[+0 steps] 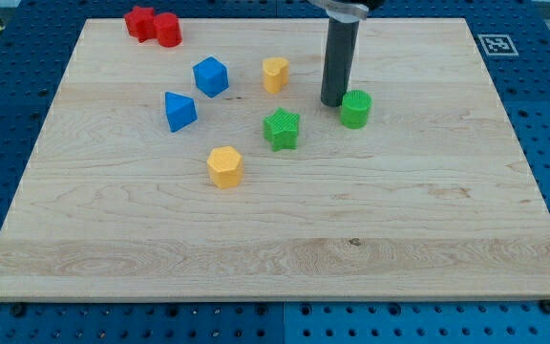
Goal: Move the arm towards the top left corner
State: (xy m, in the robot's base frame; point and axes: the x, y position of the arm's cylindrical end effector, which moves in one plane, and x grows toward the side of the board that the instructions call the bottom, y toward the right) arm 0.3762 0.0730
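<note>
My tip (333, 102) rests on the wooden board (275, 239) right of centre near the view's top, just left of a green cylinder (356, 109) and almost touching it. A green star block (282, 129) lies below and left of the tip. A yellow block (275, 74) sits to the tip's upper left. A blue cube (210, 76) and a blue triangular block (179, 111) lie farther left. A yellow hexagonal block (225, 166) sits below them. A red star block (141, 22) and a red cylinder (168, 30) touch each other at the board's top left.
The board lies on a blue perforated table (8, 105). A black-and-white marker tag (496, 44) sits at the board's top right corner.
</note>
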